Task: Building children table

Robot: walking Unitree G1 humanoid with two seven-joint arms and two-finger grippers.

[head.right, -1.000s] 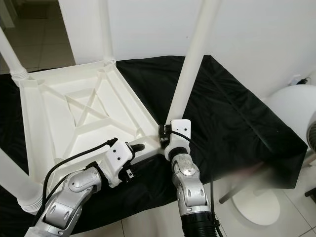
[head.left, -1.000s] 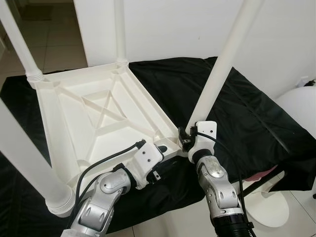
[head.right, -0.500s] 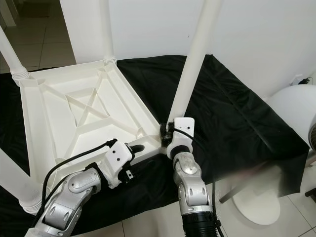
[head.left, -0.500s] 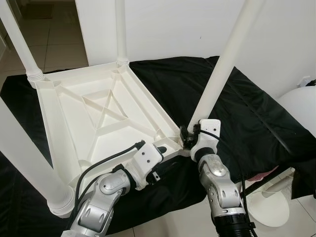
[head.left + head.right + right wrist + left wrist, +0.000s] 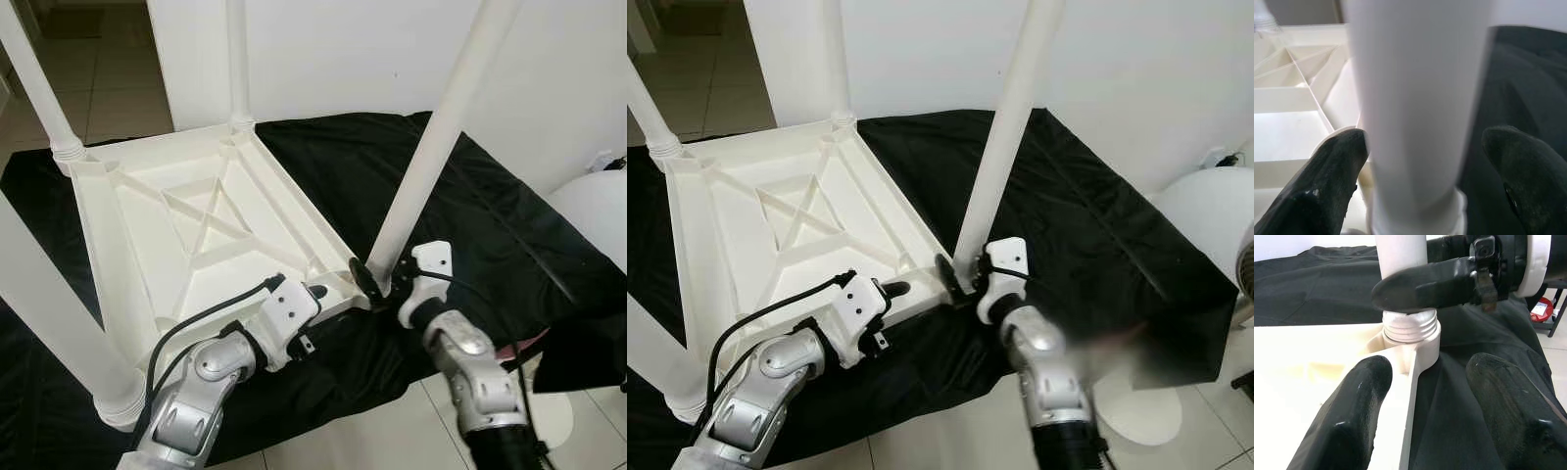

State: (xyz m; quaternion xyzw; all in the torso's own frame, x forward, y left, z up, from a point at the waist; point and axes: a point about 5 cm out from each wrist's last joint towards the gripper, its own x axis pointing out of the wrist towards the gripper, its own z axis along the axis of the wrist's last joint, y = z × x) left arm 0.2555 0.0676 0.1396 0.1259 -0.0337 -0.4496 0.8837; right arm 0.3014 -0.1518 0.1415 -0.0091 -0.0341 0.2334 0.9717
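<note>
A white plastic children's table (image 5: 196,225) lies upside down on a black cloth, its legs pointing up. The near-right leg (image 5: 431,147) stands in a threaded collar (image 5: 1410,328) at the table's corner. My right gripper (image 5: 380,279) reaches in from the right at the base of this leg. It is open, with one finger on each side of the leg (image 5: 1415,98). My left gripper (image 5: 318,294) is at the table's near edge, just left of that corner. It is open, one finger (image 5: 1352,401) over the table's underside and the other (image 5: 1508,396) over the cloth.
Three more legs stand at the far left (image 5: 39,88), the far corner (image 5: 237,59) and the near left (image 5: 59,313). The black cloth (image 5: 509,225) spreads to the right. A white rounded object (image 5: 598,211) and tiled floor (image 5: 392,441) lie beyond its edge.
My right arm has swung out to the right and its wrist has turned, so the fingers now meet the leg's base from the side. The left gripper has hardly moved.
</note>
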